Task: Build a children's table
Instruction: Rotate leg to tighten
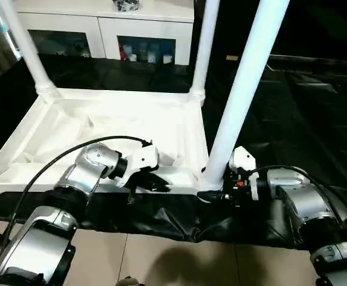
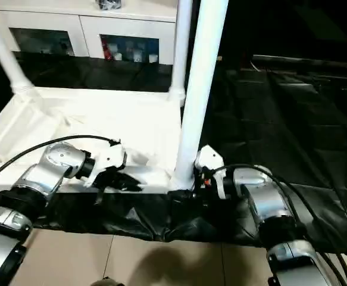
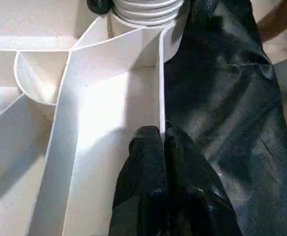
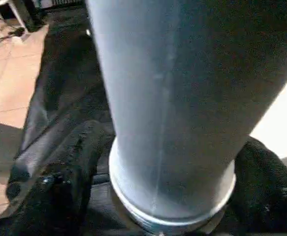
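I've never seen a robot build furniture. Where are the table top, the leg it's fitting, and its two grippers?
table top [image 1: 102,122], left eye view, ribbed underside.
leg [image 1: 244,83], left eye view, mid-shaft.
left gripper [image 3: 162,140], left wrist view, fingertips.
right gripper [image 1: 212,194], left eye view, at leg's base.

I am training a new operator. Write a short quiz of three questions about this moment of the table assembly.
1. True or false: the table top lies underside up.
2. How many legs stand in its corner sockets?
3. What does the left gripper pinch: A) a leg, B) the near rim, C) the black sheet?

Key: 1 true. 2 three; the right gripper holds the near leg at its base. 3 B.
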Controlling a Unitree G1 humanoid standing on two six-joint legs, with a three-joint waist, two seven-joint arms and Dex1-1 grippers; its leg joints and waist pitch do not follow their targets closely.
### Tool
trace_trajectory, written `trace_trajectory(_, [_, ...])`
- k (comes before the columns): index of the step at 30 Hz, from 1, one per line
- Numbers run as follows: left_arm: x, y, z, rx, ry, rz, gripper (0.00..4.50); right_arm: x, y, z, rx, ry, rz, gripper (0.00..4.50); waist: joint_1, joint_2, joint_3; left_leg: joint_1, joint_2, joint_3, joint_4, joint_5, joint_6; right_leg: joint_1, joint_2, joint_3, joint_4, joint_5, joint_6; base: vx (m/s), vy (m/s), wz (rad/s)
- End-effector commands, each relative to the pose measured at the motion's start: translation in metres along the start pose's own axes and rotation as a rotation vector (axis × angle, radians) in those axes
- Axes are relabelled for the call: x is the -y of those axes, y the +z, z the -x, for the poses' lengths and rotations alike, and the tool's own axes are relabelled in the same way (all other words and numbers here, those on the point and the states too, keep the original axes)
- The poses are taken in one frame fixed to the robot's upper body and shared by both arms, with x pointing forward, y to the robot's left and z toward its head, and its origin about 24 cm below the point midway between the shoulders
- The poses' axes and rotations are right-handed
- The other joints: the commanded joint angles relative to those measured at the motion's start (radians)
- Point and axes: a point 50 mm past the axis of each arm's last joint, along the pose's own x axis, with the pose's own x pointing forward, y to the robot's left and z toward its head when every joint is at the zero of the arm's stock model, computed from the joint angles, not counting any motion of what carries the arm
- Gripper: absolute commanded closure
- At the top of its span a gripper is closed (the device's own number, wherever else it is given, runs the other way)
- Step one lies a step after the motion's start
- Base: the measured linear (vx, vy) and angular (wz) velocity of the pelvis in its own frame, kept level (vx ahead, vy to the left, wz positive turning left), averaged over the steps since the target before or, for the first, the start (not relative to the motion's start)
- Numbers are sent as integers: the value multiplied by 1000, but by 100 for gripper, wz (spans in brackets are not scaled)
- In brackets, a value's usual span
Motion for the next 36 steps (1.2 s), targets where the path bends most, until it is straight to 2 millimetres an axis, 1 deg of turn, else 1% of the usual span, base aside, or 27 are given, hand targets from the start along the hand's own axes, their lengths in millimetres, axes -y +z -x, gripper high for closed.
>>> trace_trajectory(1, [3,9,-11,6,-39,-44,450,-18,-6,-17,-31,145,-20,109,1,-1,-63,9,83,-34,-70,-223,47,45,-100,83,-70,-311,-169,0,0,0])
trace_trajectory(7, [3,9,-15,23,-26,-35,450,-19,-7,-21,-25,133,-30,159,6,-3,-64,9,82,-33,-68,-215,43,45,-101,83,-71,-312,-166,0,0,0])
trace_trajectory(9, [0,12,-23,40,32,-26,450,-15,-6,-28,17,30,-64,168,5,-6,-62,8,82,-34,-69,-214,41,45,-102,82,-73,-328,-159,0,0,0])
trace_trajectory(10, [0,12,-23,39,37,-26,450,-15,-6,-29,25,17,-68,171,5,-5,-60,9,81,-34,-70,-223,39,43,-102,82,-75,-345,-154,0,0,0])
trace_trajectory(11, [-1,12,-28,27,73,-26,450,-11,-4,-34,58,-47,-103,173,4,-5,-59,11,80,-36,-72,-244,31,43,-103,80,-81,-394,-140,0,0,0])
trace_trajectory(12, [-1,12,-28,27,73,-26,450,-11,-4,-34,58,-47,-103,175,0,-5,-56,15,80,-37,-73,-264,23,39,-105,80,-90,-445,-124,0,0,0])
trace_trajectory(13, [-4,12,-32,24,112,-9,450,-9,-4,-38,67,-106,-109,176,0,-4,-56,18,78,-38,-71,-273,18,39,-106,78,-93,-467,-117,0,0,0])
trace_trajectory(14, [-8,13,-37,22,171,20,450,-5,-5,-43,74,-185,-125,176,-7,-6,-54,19,77,-40,-73,-287,9,36,-107,78,-97,-500,-105,0,0,0])
trace_trajectory(15, [-8,13,-37,22,171,20,450,-5,-5,-43,74,-185,-125,177,-15,-6,-48,24,75,-44,-73,-323,0,33,-107,71,-109,-564,-87,0,0,0])
trace_trajectory(16, [-13,17,-43,41,239,58,450,0,-6,-50,80,-279,-160,177,-19,-6,-47,27,71,-45,-71,-341,-2,33,-107,67,-114,-600,-73,0,0,0])
trace_trajectory(18, [-17,24,-51,69,303,97,450,6,-7,-57,87,-399,-219,178,-35,-6,-37,49,65,-50,-60,-424,-18,18,-106,45,-143,-723,-24,0,0,0])
trace_trajectory(19, [-19,29,-58,77,340,111,450,10,-8,-63,96,-487,-263,178,-42,-3,-34,58,63,-52,-56,-454,-21,14,-104,32,-155,-750,-11,-56,22,-1])
trace_trajectory(20, [-20,31,-61,78,357,117,450,12,-8,-65,99,-532,-290,178,-59,7,-30,79,64,-57,-46,-523,-28,10,-99,-3,-180,-773,19,-56,22,-1])
trace_trajectory(21, [-21,34,-64,84,371,121,450,14,-8,-68,95,-577,-316,178,-68,13,-33,79,70,-63,-47,-558,-30,21,-96,-21,-181,-746,30,0,0,0])
trace_trajectory(22, [-21,36,-68,91,382,128,450,15,-8,-70,89,-619,-334,178,-82,25,-32,33,109,-85,-93,-663,-33,72,-83,-22,-127,-624,32,-58,45,-5])
trace_trajectory(23, [-21,41,-73,103,395,135,450,18,-7,-74,77,-687,-344,178,-63,46,-27,-20,157,-86,-187,-796,-55,105,-50,38,52,-317,-30,-58,45,-5])
trace_trajectory(24, [-21,42,-75,107,399,136,450,19,-7,-76,76,-706,-349,178,-64,26,-29,25,111,-50,-192,-844,-93,51,-35,59,48,-233,-70,-9,-4,19])
trace_trajectory(25, [-21,43,-75,108,401,135,450,19,-7,-77,74,-710,-351,178,-66,-12,-42,68,68,-46,-129,-759,-94,12,-66,90,-23,-370,-83,46,-72,17])
trace_trajectory(26, [-20,47,-80,119,395,129,450,19,-2,-83,86,-717,-335,178,-57,-35,-36,83,17,-41,-20,-550,-54,-23,-124,94,-126,-809,-37,46,-72,17])
trace_trajectory(27, [-20,49,-81,123,393,127,450,19,0,-85,91,-718,-323,178,-35,-37,-44,26,29,-56,-9,-258,6,32,-171,130,-129,-885,-16,57,-58,-17])
trace_trajectory(28, [-19,50,-82,128,390,125,450,18,3,-87,97,-714,-302,178,-26,-30,-51,-11,40,-63,-39,-167,16,64,-156,128,-103,-792,-19,70,-9,-22])
trace_trajectory(29, [-19,51,-83,130,389,124,450,18,5,-89,101,-712,-290,178,-21,-13,-59,-17,57,-61,-71,-126,7,53,-107,107,-80,-578,-42,70,-9,-22])
trace_trajectory(30, [-18,52,-84,139,377,116,450,18,6,-91,115,-697,-303,178,-29,-12,-60,-2,68,-58,-76,-155,11,37,-88,105,-57,-362,-104,0,0,0])
trace_trajectory(31, [-18,52,-84,139,377,116,450,18,6,-91,115,-697,-303,143,-32,-11,-59,0,69,-55,-78,-187,14,35,-84,106,-51,-314,-133,0,0,0])
trace_trajectory(32, [-17,51,-83,143,366,112,450,17,6,-91,129,-686,-317,122,-35,-11,-58,4,65,-49,-76,-238,16,37,-87,109,-50,-284,-174,0,0,0])
trace_trajectory(34, [-16,50,-82,147,347,98,450,18,7,-91,151,-660,-336,99,-34,-11,-57,0,62,-47,-75,-250,29,43,-93,114,-54,-301,-185,0,0,0])
trace_trajectory(36, [-14,44,-77,132,320,85,450,19,6,-86,144,-629,-292,87,-34,-11,-56,-2,62,-47,-76,-250,35,45,-90,116,-58,-328,-177,0,0,0])
